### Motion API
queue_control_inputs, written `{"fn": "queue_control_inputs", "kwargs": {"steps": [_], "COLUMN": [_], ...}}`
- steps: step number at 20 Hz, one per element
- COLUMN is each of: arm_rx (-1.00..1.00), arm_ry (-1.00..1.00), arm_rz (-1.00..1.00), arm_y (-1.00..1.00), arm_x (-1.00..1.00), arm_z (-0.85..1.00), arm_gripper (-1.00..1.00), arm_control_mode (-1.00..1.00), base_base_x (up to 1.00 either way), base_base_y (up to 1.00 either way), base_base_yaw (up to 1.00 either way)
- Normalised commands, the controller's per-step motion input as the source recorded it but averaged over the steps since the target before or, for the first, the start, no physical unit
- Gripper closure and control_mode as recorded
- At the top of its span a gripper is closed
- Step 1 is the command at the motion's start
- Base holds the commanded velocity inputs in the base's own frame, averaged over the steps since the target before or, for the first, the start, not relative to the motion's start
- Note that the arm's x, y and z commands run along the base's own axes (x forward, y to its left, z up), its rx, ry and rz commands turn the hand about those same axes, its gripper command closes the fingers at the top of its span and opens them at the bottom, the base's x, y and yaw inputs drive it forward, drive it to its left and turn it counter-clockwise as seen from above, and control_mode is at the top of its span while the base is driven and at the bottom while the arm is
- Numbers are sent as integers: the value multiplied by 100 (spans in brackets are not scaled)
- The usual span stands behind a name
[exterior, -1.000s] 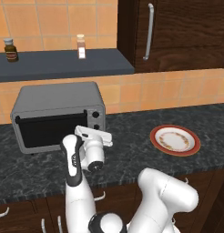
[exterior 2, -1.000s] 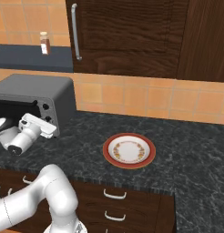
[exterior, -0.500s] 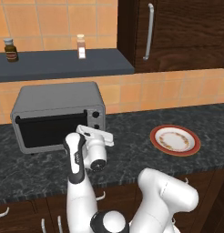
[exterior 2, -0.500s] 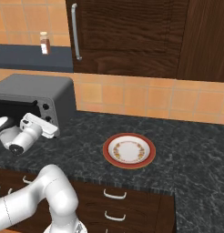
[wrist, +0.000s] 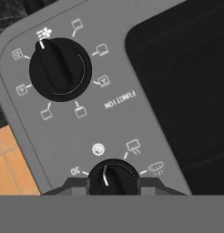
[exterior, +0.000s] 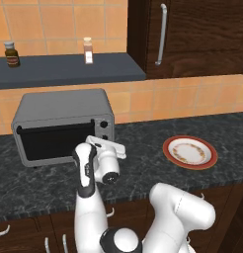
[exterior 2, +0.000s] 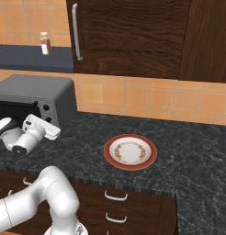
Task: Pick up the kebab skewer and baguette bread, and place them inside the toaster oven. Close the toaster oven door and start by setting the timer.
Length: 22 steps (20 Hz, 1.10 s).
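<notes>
The toaster oven [exterior: 64, 126] stood on the dark desk [exterior: 143, 163] with its toaster oven door [exterior: 54, 141] shut, its contents hidden behind dark glass. A patterned plate [exterior 2: 130, 152] lay bare, well apart to the right. The end effector [wrist: 112, 181] was clenched on the timer knob [wrist: 112, 175], just above the function knob [wrist: 60, 69].

- Grey toaster oven [exterior: 64, 106], dark glass toaster oven door [exterior: 54, 142].
- Black knobs [wrist: 60, 69] with white marks right ahead of the gripper [wrist: 113, 182].
- Red-rimmed, cream plate [exterior: 189, 152], off to its right.
- Speckled black counter [exterior 2: 188, 156].
</notes>
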Motion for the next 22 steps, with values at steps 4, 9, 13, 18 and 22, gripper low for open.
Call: {"fn": "queue_control_inputs", "kwargs": {"steps": [4,9,13,18,22], "arm_rx": [70,71,58,20,22], "arm_ry": [-20,-23,-24,-17,-19], "arm_rz": [-42,-48,-39,-18,-18], "arm_y": [11,22,18,2,0], "arm_x": [0,-6,-3,0,0], "arm_z": [0,0,0,0,0], "arm_gripper": [100,100,100,100,100], "arm_control_mode": [-100,-100,-100,-100,-100], "base_base_x": [0,0,0,0,0], "base_base_y": [0,0,0,0,0], "base_base_yaw": [0,0,0,0,0]}}
